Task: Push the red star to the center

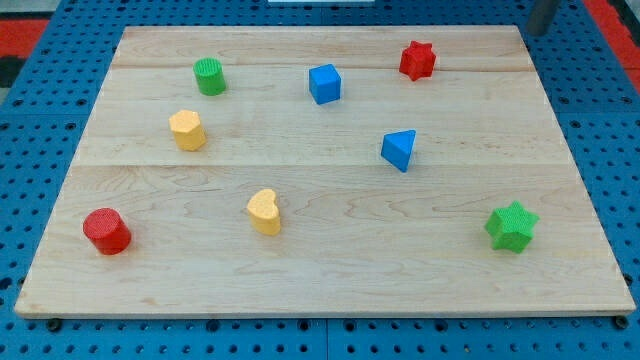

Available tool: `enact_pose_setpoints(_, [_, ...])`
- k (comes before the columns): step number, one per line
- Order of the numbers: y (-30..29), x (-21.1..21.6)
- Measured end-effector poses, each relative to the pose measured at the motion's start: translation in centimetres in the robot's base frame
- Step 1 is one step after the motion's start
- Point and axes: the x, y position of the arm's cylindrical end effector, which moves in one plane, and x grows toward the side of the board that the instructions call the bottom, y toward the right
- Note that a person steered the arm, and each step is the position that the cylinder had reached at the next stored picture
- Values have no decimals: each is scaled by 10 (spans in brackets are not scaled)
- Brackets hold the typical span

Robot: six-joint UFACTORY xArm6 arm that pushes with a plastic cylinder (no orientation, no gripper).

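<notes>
The red star (417, 60) lies near the view's top right of the wooden board (320, 270). My rod enters at the view's top right corner, and my tip (539, 31) sits just off the board's top right corner, well to the right of the red star and apart from it. A blue cube (325, 84) lies left of the red star. A blue triangle block (399, 150) lies below the star, right of the board's middle.
A green cylinder (209, 76) and a yellow hexagon block (187, 130) lie at the upper left. A yellow heart (264, 211) is at lower middle, a red cylinder (106, 231) at lower left, a green star (511, 226) at lower right. Blue pegboard surrounds the board.
</notes>
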Motion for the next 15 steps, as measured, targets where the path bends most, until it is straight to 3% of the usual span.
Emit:
enact_pose_setpoints(1, [-63,26])
enact_pose_setpoints(3, [-151,17])
enact_pose_setpoints(5, [-161,51])
enact_pose_setpoints(7, [-120,25])
enact_pose_setpoints(8, [-100,33])
enact_pose_setpoints(10, [-150,111])
enact_pose_setpoints(12, [-149,57])
enact_pose_setpoints(13, [-167,52])
enact_pose_setpoints(15, [-239,123])
